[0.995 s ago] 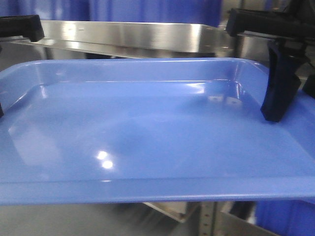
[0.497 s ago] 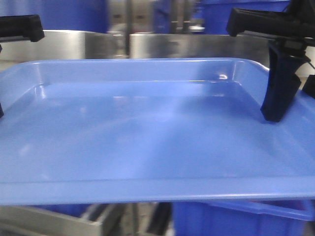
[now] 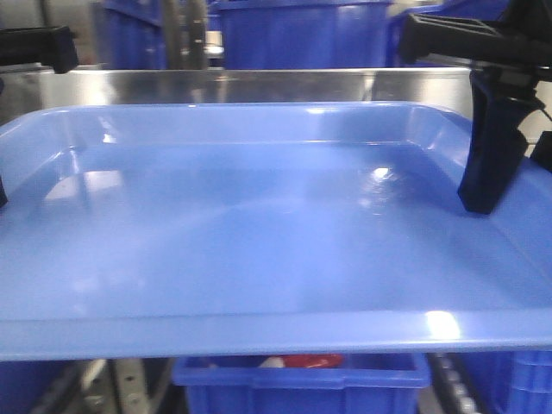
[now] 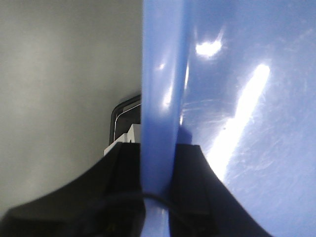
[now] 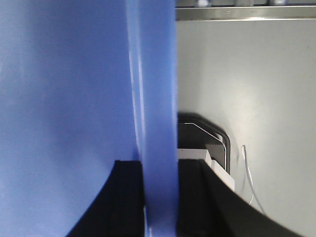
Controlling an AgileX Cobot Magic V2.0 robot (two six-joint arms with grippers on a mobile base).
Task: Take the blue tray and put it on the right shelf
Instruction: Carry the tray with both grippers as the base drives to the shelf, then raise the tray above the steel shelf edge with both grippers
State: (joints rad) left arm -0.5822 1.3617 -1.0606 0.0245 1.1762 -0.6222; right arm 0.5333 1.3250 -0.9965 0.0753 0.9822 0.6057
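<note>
Two claws squeeze the blue tray [image 3: 259,233], left claw [image 4: 158,165] and right claw [image 5: 160,173] on its side rims. It is held up mid-frame, with the steel shelf [image 3: 259,84] shining along the top. Next, I think, lift it over and set it down

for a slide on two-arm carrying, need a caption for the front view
blue tray held at both side rims by left gripper and right gripper, steel shelf and blue bins behind
</note>
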